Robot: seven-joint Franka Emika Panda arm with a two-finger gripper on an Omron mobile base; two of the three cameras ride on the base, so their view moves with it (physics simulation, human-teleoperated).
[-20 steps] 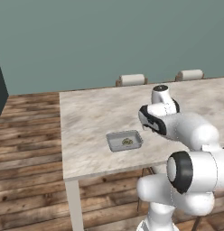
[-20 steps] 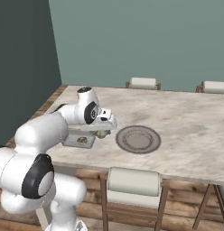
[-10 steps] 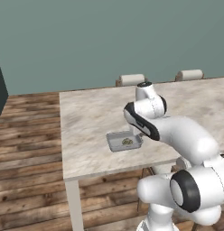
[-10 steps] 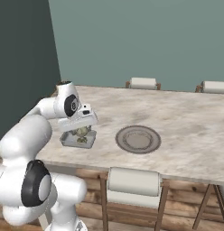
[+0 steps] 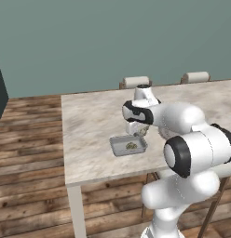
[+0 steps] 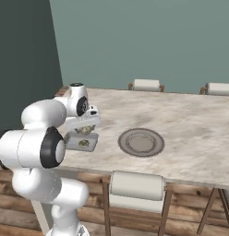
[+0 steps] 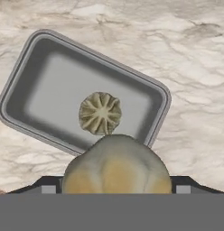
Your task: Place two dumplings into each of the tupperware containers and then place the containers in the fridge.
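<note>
A light-grey tupperware container lies on the marble table with one pleated dumpling inside it. My gripper hangs just above the container's near edge, shut on a second, pale beige dumpling that sits between the fingertips. In the left base view the gripper hovers over the back of the container. The right base view has the gripper right above the container, near the table's left front corner. The fridge is out of view.
A round brown-rimmed plate rests on the table to the right of the container. Chairs stand at the far side and the near side of the table. A dark wall panel rises at the left.
The arm has swung left across the table, carrying the dumpling from beside the container to just above it. The container and plate have stayed put.
</note>
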